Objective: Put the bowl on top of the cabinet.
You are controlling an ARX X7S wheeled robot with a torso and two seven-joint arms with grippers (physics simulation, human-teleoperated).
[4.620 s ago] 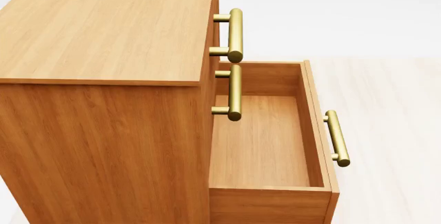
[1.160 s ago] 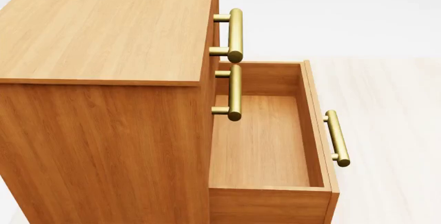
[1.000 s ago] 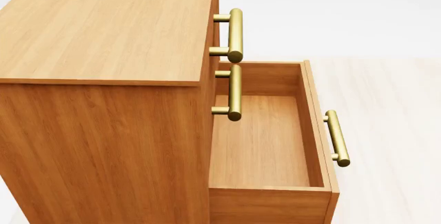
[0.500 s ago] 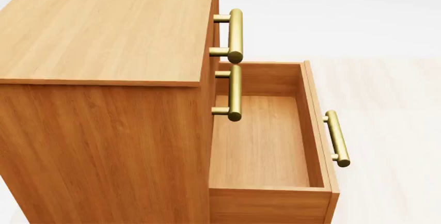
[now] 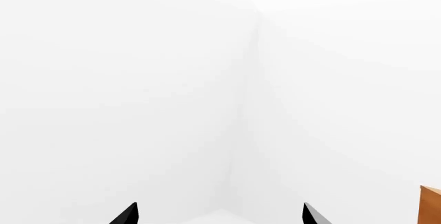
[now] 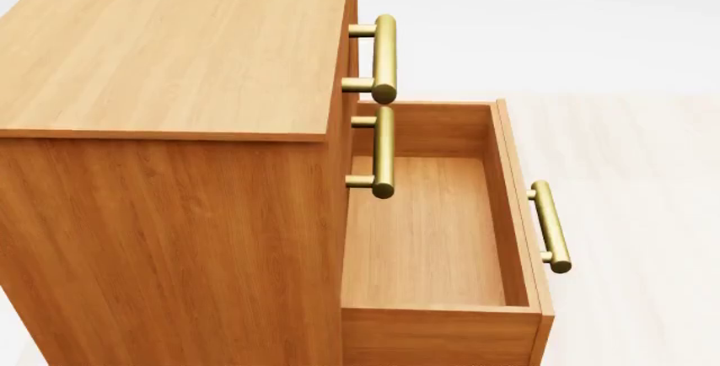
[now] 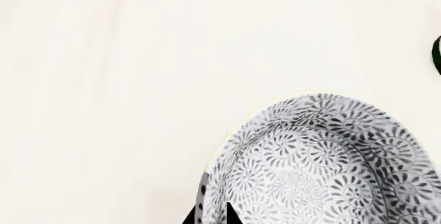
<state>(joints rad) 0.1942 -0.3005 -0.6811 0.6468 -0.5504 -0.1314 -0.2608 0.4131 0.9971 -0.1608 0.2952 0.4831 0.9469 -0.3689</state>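
White bowl (image 7: 324,167) with dense dark floral rings, right gripper (image 7: 210,214) pinching its rim

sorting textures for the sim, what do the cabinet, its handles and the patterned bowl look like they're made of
The tall boxy brown cabinet looks like wood or wood veneer: streaky grain, matte finish. Its cylindrical bar handles look like brushed brass: golden metal with a soft sheen. The round white bowl with dense dark floral pattern looks like glazed ceramic, though a render leaves that open. The right gripper's jaws sit at its rim.

the tool (image 7: 212,214) grips the patterned bowl (image 7: 324,162) by its rim over a pale surface (image 7: 103,79)
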